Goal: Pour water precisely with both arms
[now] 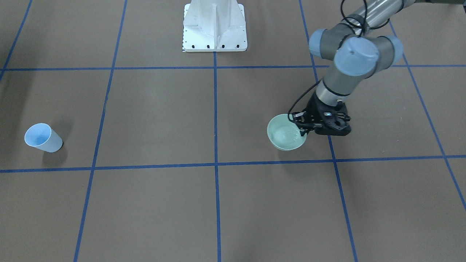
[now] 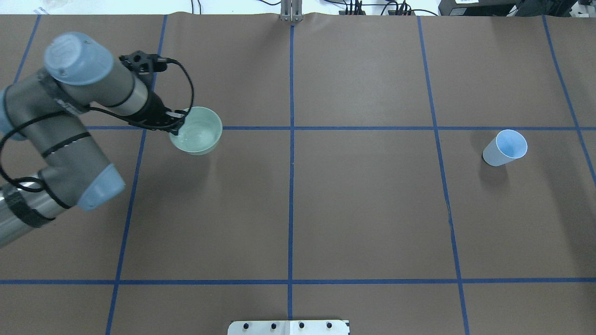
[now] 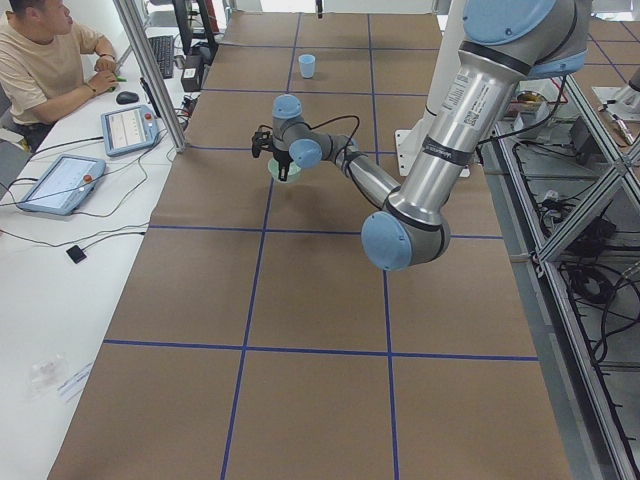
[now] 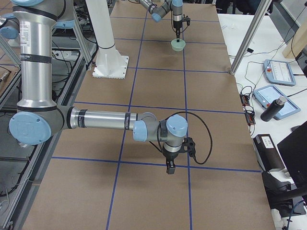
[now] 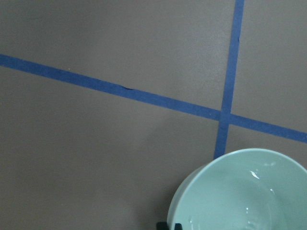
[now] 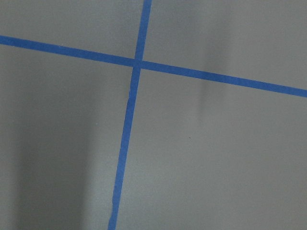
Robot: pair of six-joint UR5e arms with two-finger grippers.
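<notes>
Clamping the left pincer [image 1: 303,129] onto the rim of the green water bowl [image 1: 285,138] — holding the right pincer [image 4: 170,168] above the table [image 4: 144,191], wide open.

This is a robotics laboratory. Two industrial arms, the left arm [image 3: 450,140] and the right arm [image 4: 96,120], work over a large table [image 2: 363,209] covered in brown paper and ruled into squares with blue tape [image 2: 291,186]. A white bolted pedestal [image 1: 214,27] stands at the table's robot-side edge. Aluminium posts [image 3: 150,75] frame the far side. Beyond them runs a white bench [image 3: 40,300], where a man [image 3: 45,60] sits beside two control tablets [image 3: 128,128] and a mouse [image 3: 126,97]. Loose cables [image 3: 590,290] lie in the metal framing behind the robot.
</notes>
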